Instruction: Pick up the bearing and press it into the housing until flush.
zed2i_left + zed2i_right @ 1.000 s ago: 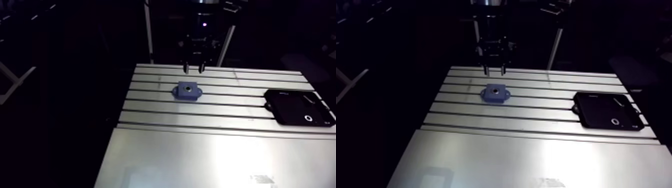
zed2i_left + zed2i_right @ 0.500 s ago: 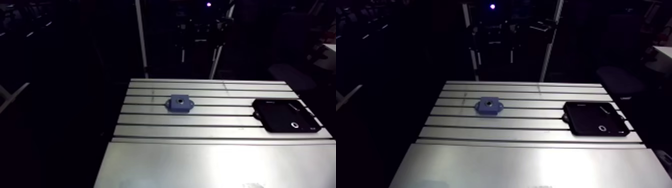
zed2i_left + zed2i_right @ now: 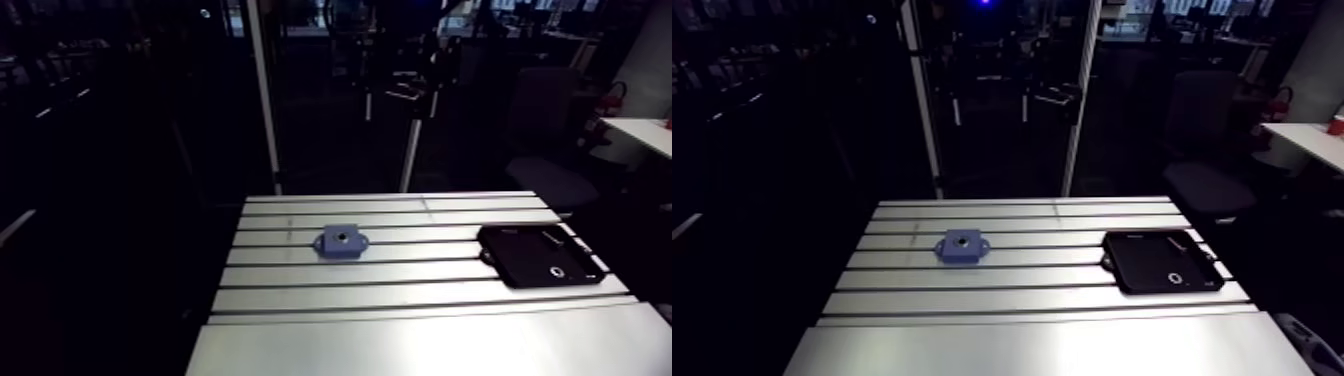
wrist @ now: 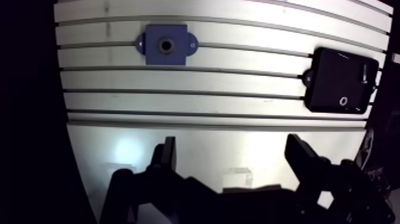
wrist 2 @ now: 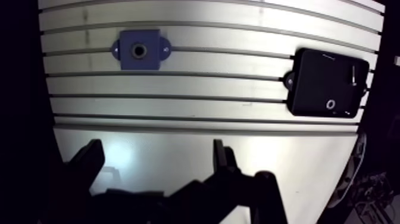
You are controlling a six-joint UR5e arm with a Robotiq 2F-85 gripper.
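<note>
Blue housing (image 4: 165, 44) lying flat on the slotted table (image 3: 450, 300), mounting ears pointing along the slots. Seated in the housing's central bore, a dark ring with a lighter inner band, apparently the bearing (image 4: 165, 44); too small to judge whether level with the housing's top. Well apart from the housing, farther along the same slots, a black tray (image 4: 339, 74) bearing a small pale ring (image 4: 343, 101). Several slots away from the housing, over the smooth plate (image 3: 420, 345), the gripper (image 4: 232, 143), seen in the wrist view with fingers (image 4: 168, 152) spread wide and nothing between them.
</note>
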